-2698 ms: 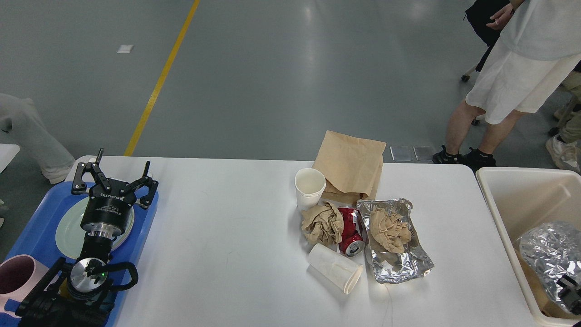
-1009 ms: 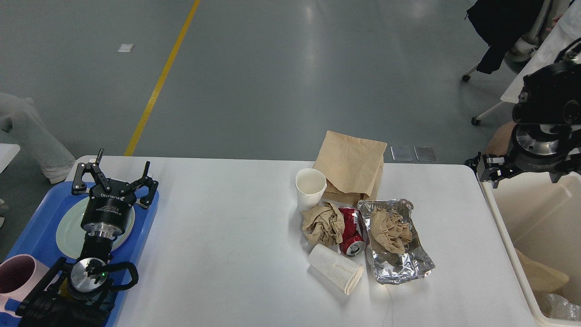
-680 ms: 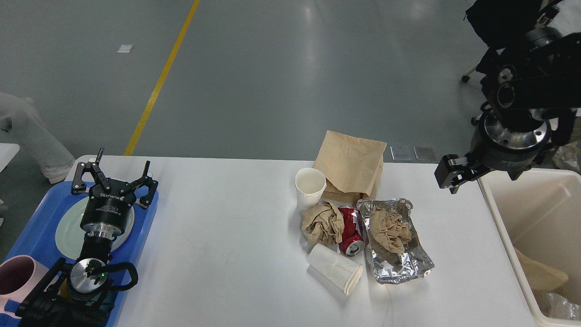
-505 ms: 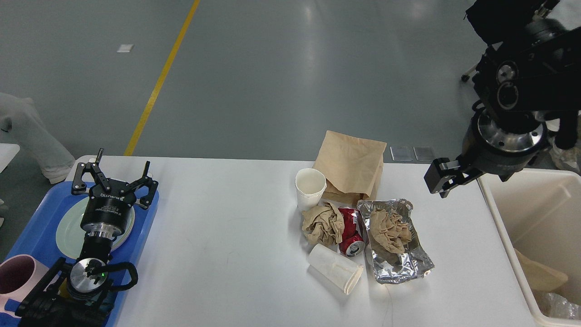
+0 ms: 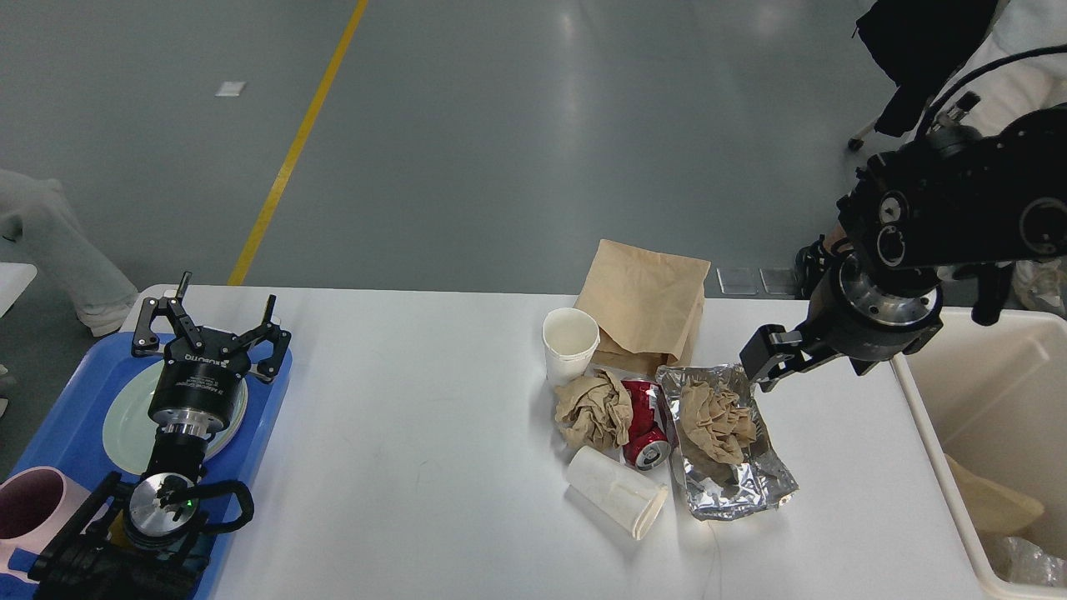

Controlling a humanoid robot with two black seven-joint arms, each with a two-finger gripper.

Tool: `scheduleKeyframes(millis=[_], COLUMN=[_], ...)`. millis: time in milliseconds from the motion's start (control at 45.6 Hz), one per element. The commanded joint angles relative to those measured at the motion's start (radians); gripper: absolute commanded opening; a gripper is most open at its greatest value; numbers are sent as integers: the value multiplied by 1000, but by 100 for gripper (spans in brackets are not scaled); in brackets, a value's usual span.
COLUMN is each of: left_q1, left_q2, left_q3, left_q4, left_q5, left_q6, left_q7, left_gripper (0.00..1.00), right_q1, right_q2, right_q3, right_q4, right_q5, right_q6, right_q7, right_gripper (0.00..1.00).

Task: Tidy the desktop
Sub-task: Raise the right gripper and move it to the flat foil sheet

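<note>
The white desktop (image 5: 417,467) carries a litter pile at centre right: a brown paper bag (image 5: 646,304), an upright paper cup (image 5: 569,342), a crumpled brown paper (image 5: 593,408), a crushed red can (image 5: 643,421), a paper cup lying on its side (image 5: 617,492), and a foil tray (image 5: 733,487) holding crumpled paper (image 5: 713,417). My right gripper (image 5: 838,357) hovers just right of the foil tray's far end. One finger (image 5: 767,360) is splayed out left and the other is hidden behind the wrist; it holds nothing. My left gripper (image 5: 212,325) is open and empty over the blue tray.
A blue tray (image 5: 67,433) at the left edge holds a pale plate (image 5: 125,417) and a pink mug (image 5: 29,508). A cream bin (image 5: 984,392) stands off the right edge with paper and foil inside. A chair and a person stand beyond at the far right.
My right arm rose out of the cream bin, leaving the foil wad there, and swung left over the table to the foil tray's far end. The left arm has not moved.
</note>
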Motion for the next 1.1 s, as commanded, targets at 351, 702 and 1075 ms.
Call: scheduleKeyframes(millis=[351,702,1075], left_q1=[1,1,1], left_q2=[-1,-1,-1], left_q3=[0,0,0], left_q4=[0,0,0], left_q5=[0,0,0], left_q6=[0,0,0], left_q7=[0,0,0], left_gripper=[97,97,97], right_q1=[-605,-803,-869], right_q2=[6,38,73], right_q3=[-15,50,51], right_q4=[-463,-657,-730], right_q5=[-69,-69,-75], right_q6=[-197,-197,-214], right_q7=[5,78,178], right_gripper=[98,94,96])
